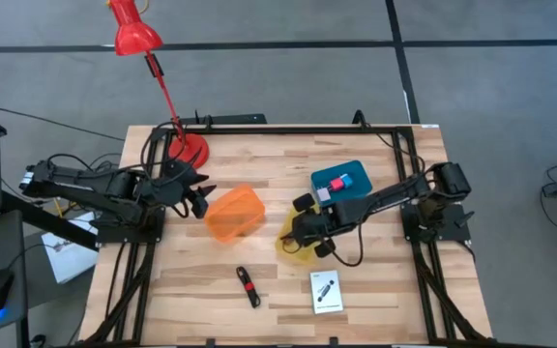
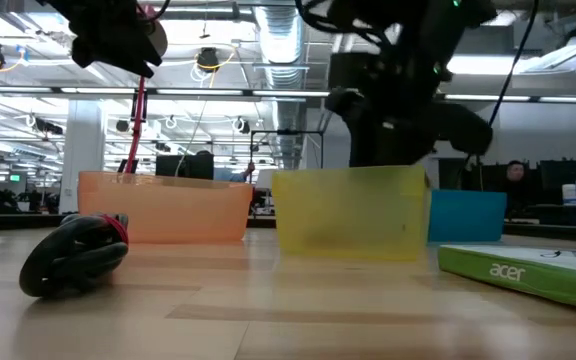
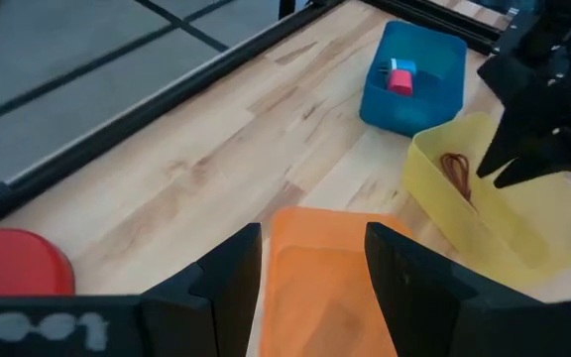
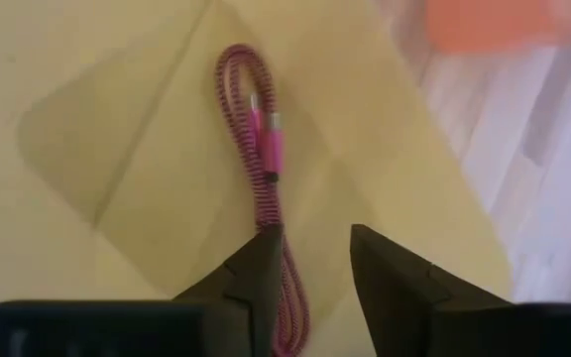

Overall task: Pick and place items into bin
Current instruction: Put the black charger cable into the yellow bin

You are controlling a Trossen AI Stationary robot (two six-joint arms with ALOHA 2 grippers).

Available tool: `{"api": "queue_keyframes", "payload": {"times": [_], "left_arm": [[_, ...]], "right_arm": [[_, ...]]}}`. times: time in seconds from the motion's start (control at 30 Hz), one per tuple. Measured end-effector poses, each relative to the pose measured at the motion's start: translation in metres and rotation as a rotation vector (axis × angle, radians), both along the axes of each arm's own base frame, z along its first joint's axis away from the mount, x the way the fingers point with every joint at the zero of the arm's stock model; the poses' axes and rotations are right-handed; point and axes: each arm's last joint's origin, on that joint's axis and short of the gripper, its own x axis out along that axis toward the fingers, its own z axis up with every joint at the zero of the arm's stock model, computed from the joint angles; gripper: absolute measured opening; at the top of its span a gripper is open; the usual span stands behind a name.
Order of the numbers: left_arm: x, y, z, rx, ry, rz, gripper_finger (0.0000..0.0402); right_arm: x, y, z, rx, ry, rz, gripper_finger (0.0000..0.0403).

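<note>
My right gripper (image 4: 310, 268) is open and points down into the yellow bin (image 1: 293, 246). The dark red cord (image 4: 256, 109) lies folded on that bin's floor, one stretch running down between the fingers. My left gripper (image 3: 310, 273) is open and hovers high at the left side of the orange bin (image 1: 235, 213), apart from it. A pink cube (image 3: 400, 79) sits in the blue bin (image 1: 348, 174). The bundled black cable with a red tie and the thin white-topped box (image 1: 327, 291) lie flat on the table near its front edge. My right gripper stands over the cord from above. The cord's lower stretch (image 4: 287, 297) runs along the inner side of one finger (image 4: 256, 273). I cannot tell whether it touches. The cord lies slack on the bin floor.
The red desk lamp's base (image 1: 190, 150) stands at the far left of the table, just behind my left gripper (image 1: 201, 201). The three bins crowd the table's middle. Bare wood shows along the near left corner (image 1: 162, 300) and the far edge.
</note>
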Motion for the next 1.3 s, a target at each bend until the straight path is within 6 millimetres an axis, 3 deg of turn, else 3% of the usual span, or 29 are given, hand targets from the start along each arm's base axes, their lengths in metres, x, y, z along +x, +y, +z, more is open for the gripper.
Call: {"api": "queue_keyframes", "payload": {"times": [0.27,0.4,0.5,0.6,0.7,0.93,1.13,1.3], "left_arm": [[0.001,-0.003,-0.004,-0.006,0.080,-0.137,0.0171],[0.013,-0.013,-0.006,-0.054,0.102,-0.379,0.0171],[0.035,-0.025,-0.011,-0.053,0.087,-0.577,0.0171],[0.061,-0.041,-0.019,-0.002,0.056,-0.781,0.0171],[0.083,-0.057,-0.033,0.027,0.053,-0.915,0.0171],[0.108,-0.076,-0.076,0.017,0.203,-0.996,0.0171],[0.124,-0.097,-0.106,-0.043,0.226,-1.104,0.0171],[0.134,-0.113,-0.122,-0.046,0.251,-1.208,0.0171]], "right_arm": [[0.015,0.016,0.051,0.044,-0.054,-0.029,0.0115],[0.016,0.022,0.077,0.047,-0.047,-0.021,0.0108],[0.009,0.024,0.099,0.048,-0.003,-0.046,0.0108],[-0.008,0.019,0.129,0.059,0.031,-0.104,0.0107],[-0.029,0.010,0.167,0.105,-0.046,-0.165,0.0107],[-0.097,-0.005,0.242,0.301,-0.365,-0.155,0.0107],[-0.146,-0.017,0.261,0.398,-0.507,-0.165,0.0107],[-0.166,-0.023,0.260,0.445,-0.571,-0.193,0.0107]]}}
